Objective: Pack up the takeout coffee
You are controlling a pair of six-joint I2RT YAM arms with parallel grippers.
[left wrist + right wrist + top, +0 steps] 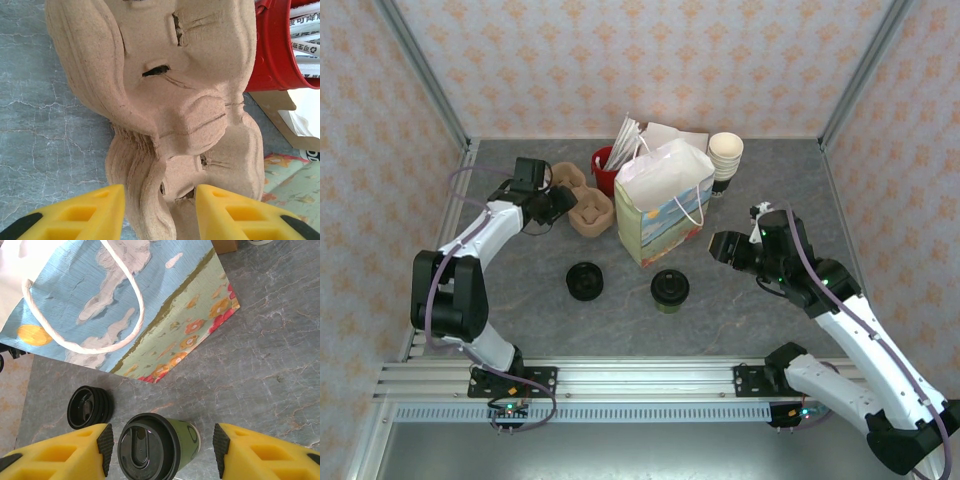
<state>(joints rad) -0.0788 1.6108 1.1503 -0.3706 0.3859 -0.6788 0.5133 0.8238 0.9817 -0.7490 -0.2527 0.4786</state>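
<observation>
Yellow jaws on your right arm (840, 320) fill the bottom corners of the right wrist view. They stand apart and grasp nothing, with clear gaps between them and the takeout coffee (150, 452) framed between them.

That cup stands upright on the grey worktop (620, 330), its long axis vertical. Its black lid faces up and its green side shows below it. From above, the takeout coffee (670, 290) sits just in front of the near right corner of the paper bag (660, 215). A low stack of black lids (585, 281) lies to its left, apart from it.

Your right arm rises from its base at the near right and slants up and left. Its wrist is to the right of the cup and a little behind it, aimed down toward it.

Your left arm (480, 235) bends sharply at the elbow near its base, then reaches away and to the right. It ends at the stack of brown pulp cup carriers (585, 205), left of the bag. In the left wrist view, its jaws straddle the near edge of the carriers (175, 100). They are not clenched on the pulp.

A red cup (272, 45) of wrapped items stands beside the carriers. A stack of cream cups (726, 155) stands behind the bag.
</observation>
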